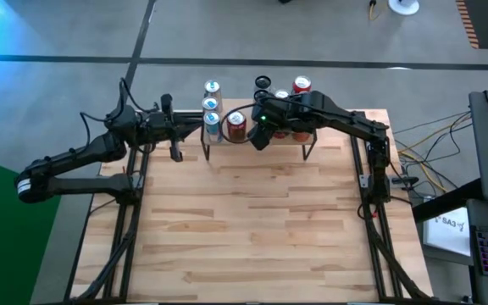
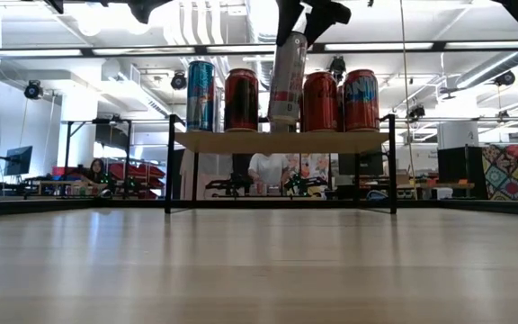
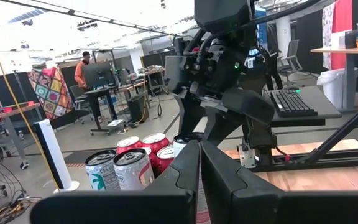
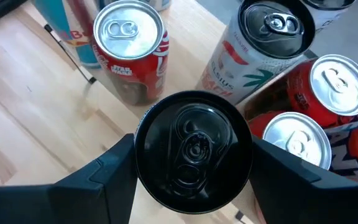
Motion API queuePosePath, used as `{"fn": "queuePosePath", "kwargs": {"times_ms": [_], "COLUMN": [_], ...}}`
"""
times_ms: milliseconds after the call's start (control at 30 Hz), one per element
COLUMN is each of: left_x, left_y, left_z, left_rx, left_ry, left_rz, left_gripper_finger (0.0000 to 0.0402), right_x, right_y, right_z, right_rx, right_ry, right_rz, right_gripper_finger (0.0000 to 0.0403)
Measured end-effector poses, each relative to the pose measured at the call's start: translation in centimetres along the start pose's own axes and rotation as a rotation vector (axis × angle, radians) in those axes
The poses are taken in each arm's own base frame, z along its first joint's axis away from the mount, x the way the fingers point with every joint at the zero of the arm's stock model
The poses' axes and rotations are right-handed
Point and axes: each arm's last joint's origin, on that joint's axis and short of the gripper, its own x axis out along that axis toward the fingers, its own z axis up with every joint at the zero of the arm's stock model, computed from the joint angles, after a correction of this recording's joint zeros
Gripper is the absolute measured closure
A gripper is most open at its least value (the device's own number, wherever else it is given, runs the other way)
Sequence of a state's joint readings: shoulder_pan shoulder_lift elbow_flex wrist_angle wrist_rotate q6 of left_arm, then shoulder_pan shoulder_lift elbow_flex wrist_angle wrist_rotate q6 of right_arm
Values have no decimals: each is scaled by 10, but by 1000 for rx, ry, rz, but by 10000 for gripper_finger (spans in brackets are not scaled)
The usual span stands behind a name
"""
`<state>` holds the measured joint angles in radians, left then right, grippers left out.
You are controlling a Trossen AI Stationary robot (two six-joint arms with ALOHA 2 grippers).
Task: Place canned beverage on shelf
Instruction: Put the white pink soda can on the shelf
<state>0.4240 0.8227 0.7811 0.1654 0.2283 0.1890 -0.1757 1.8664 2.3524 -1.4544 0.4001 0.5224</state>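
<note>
The shelf stands at the table's far edge. On its plank stand a blue can and red cans. My right gripper holds a tall pale can with a black top over the gap between the red cans. In the right wrist view a red can and a white can with a black top stand beyond it. My left gripper waits shut left of the shelf, touching nothing. My right gripper pinches the black-topped can between its two fingers, one on each opposite side just below the top rim. The fingers come from above, slanting down toward the far edge. The can hangs tilted, its lower end just over the shelf's plank.
Further cans stand on the shelf's left part, behind the blue can. The wooden tabletop stretches bare in front of the shelf. A desk with cables lies off the right edge. A person stands far off in the room.
</note>
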Motion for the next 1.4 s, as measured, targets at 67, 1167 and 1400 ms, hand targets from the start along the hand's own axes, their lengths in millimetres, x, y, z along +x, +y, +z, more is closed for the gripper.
{"fn": "queuePosePath", "kwargs": {"times_ms": [67,1167,1400], "left_x": [0,0,0], "left_y": [0,0,0], "left_z": [0,-2,-2], "left_rx": [-1,-6,-9], "left_ry": [0,5,5], "left_rz": [0,-1,-1], "left_gripper_finger": [402,402,402], "right_x": [1,8,16], "right_y": [-1,1,2], "right_z": [0,1,-3], "right_rx": [-6,-24,-38], "right_ry": [-4,-36,-14], "right_rz": [-11,-65,-86], "right_gripper_finger": [162,159,158]}}
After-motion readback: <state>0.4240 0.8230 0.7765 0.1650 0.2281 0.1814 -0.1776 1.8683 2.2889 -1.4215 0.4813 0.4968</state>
